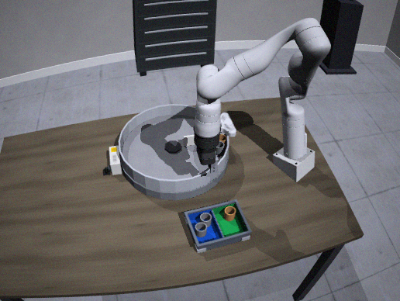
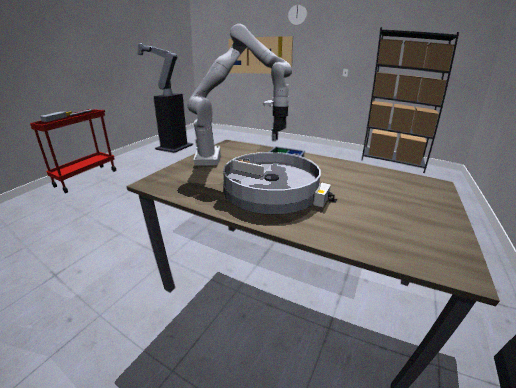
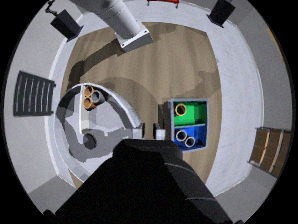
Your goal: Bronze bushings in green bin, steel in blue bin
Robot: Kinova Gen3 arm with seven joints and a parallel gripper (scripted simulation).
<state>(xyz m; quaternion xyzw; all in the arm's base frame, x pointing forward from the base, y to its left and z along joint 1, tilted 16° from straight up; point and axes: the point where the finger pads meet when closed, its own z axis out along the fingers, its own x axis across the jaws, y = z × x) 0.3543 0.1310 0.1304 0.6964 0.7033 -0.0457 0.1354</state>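
Hovering tool [image 1: 209, 166], empty, bushings [image 1: 221, 143] just beside

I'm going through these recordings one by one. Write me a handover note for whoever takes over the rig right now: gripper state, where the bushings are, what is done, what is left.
Gripper: partly closed, holding nothing, hanging above the near rim of the turntable.
Done: two steel bushings stand in the blue bin; one bronze bushing stands in the green bin.
Left: a cluster at the turntable's right rim, beside the arm. The wrist view shows two bronze bushings and one steel bushing there.
Next, probably: pick one from that cluster and sort by colour.
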